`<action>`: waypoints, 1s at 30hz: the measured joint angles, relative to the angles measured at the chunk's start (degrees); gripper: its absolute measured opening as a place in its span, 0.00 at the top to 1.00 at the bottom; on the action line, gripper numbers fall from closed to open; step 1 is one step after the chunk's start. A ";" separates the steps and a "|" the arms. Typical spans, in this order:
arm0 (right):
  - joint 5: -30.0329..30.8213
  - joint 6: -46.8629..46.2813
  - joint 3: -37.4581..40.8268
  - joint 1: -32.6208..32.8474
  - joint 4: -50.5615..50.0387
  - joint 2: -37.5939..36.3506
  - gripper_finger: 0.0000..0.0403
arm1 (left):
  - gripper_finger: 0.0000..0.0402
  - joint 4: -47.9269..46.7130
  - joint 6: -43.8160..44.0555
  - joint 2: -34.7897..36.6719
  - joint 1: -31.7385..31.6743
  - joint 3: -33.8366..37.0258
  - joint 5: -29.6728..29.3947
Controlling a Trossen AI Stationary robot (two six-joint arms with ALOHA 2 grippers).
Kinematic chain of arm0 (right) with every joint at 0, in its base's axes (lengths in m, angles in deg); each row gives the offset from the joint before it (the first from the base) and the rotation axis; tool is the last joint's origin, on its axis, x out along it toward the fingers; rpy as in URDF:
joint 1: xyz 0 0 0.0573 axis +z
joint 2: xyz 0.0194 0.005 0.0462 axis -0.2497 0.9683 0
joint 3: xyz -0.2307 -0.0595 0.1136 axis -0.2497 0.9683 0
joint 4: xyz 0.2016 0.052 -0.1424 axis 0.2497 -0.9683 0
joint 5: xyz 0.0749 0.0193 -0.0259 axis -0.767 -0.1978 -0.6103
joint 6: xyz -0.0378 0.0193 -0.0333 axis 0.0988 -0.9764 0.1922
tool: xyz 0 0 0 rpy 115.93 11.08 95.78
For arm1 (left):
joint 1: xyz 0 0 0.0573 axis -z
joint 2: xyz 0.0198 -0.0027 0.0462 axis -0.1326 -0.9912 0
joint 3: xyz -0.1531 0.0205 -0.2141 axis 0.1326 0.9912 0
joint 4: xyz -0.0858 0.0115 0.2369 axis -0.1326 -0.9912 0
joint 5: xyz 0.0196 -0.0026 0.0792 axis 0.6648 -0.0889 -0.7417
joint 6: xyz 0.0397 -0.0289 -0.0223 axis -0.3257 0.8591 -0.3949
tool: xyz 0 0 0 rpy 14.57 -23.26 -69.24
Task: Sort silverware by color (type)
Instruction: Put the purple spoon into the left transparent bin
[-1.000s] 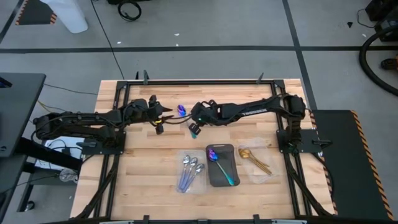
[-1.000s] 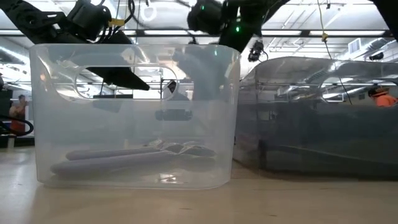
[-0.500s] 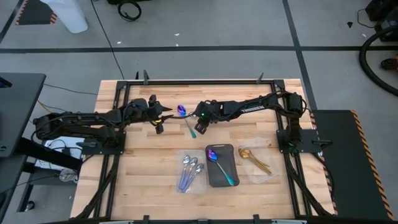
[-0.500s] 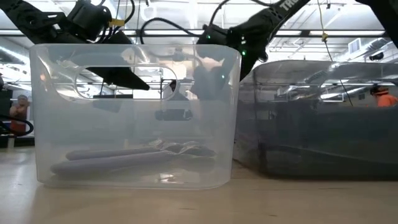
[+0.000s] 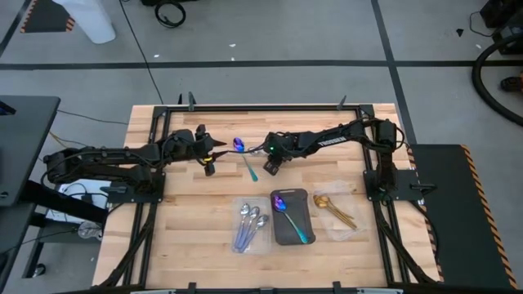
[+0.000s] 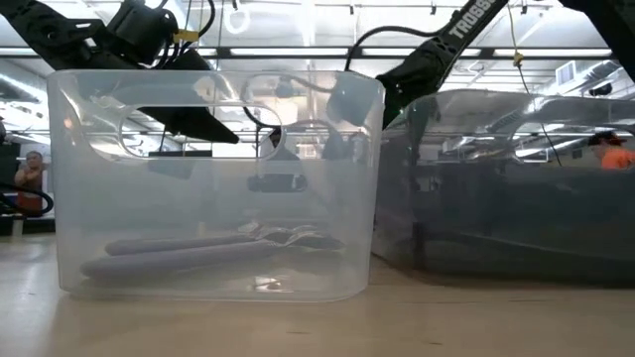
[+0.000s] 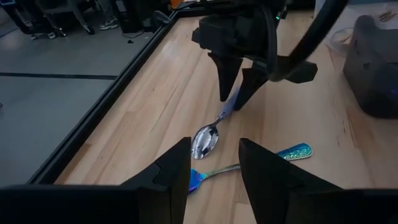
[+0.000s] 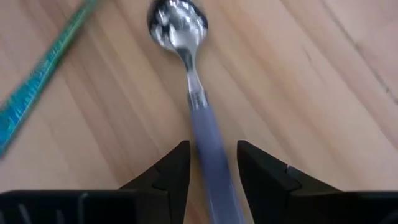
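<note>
The right end effector [image 7: 239, 87] stands over a silver spoon [image 7: 208, 138] lying on the desk [image 5: 196, 220], its fingers [image 8: 168, 171] parted astride the handle without gripping. Just beside that spoon lies an iridescent teal-handled spoon [image 7: 273, 155]. The left end effector [image 7: 211, 171], narrowly parted and empty, hovers near the silver spoon.

Clear tray [image 6: 213, 278]: right in front of me on the wood.
Silver spoons [image 6: 198, 248]: flat on its floor, handles left.
Dark tray [image 6: 506, 198]: just beside it on the right.
My arms: dark shapes blurred through the plastic; fingers unreadable.
</note>
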State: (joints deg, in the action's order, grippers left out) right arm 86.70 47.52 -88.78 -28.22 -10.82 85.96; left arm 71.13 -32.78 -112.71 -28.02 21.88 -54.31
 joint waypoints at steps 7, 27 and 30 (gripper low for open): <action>-5.25 0.13 2.06 -0.85 0.59 -0.32 0.71 | 0.65 -0.02 -0.04 0.00 0.00 0.00 0.00; -7.13 -3.77 2.75 -0.11 -3.89 -3.19 0.86 | 0.65 -0.06 -0.58 0.00 0.00 0.00 0.02; -6.79 -3.72 2.71 -0.11 -3.24 -4.53 0.86 | 0.65 0.06 -0.56 0.00 0.00 0.00 0.02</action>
State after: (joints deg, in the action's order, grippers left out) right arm 79.90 43.81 -86.07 -28.33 -14.06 81.44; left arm 71.19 -33.34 -112.71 -28.02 21.88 -54.29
